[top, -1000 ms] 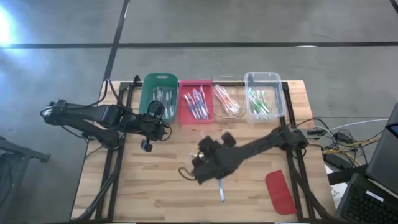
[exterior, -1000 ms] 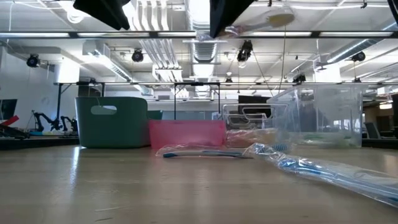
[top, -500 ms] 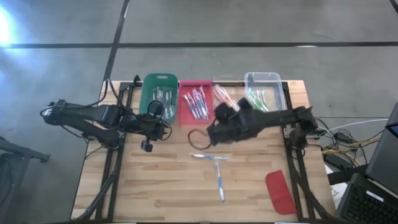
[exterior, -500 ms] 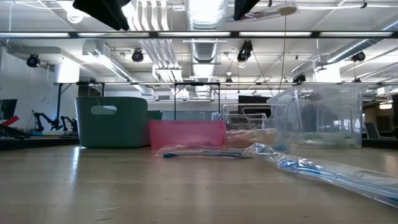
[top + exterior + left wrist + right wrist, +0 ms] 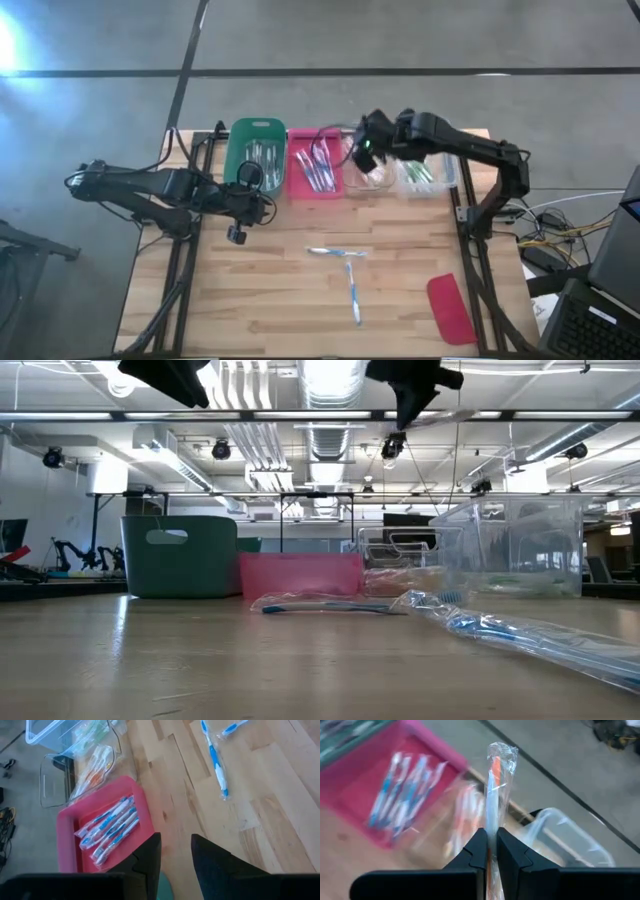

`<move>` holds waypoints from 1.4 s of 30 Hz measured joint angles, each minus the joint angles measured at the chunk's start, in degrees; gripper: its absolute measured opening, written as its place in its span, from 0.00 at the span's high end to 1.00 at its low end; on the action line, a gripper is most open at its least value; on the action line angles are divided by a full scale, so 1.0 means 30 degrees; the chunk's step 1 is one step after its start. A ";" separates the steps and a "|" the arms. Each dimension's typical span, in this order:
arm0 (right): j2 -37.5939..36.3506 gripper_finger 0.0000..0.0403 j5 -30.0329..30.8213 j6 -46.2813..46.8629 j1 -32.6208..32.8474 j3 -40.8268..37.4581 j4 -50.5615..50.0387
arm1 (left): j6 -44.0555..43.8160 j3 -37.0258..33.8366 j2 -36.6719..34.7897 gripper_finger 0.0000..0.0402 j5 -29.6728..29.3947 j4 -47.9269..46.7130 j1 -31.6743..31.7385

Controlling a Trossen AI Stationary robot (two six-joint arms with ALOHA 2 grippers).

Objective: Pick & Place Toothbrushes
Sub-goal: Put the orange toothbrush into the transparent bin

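High view: right tool (image 5: pixel 366 152) had swung from mid-table to above the clear tray of orange brushes (image 5: pixel 364 178); left tool (image 5: pixel 237 232) waited, slightly parted. Right wrist view: its fingers pinched an orange brush (image 5: pixel 492 790), release pending. Left wrist view: two blue brushes (image 5: pixel 216 762) remained on the table (image 5: pixel 260 805).

Looked like a robotics lab or workshop: bare concrete floor (image 5: pixel 320 40), exposed ceiling ducts (image 5: pixel 320 435) and strip lights, wooden worktable (image 5: pixel 300 300) on a metal frame.
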 joint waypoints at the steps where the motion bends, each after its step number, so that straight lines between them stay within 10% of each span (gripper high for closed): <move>1: -0.0025 0.97 -0.0016 -0.0395 -0.0449 -0.0030 0.0148 | -0.0014 0.0000 0.0000 0.72 -0.0008 0.0037 0.0000; 24: 0.0001 0.97 -0.5872 -0.6717 -0.6788 -0.5136 0.8726 | 0.0010 0.0000 0.0000 0.72 -0.0459 0.1614 -0.0002; 42: 0.0001 0.97 -0.7024 -0.5982 -0.7344 -0.9809 1.4888 | 0.0037 0.0000 0.0000 0.72 -0.1341 0.2152 0.0000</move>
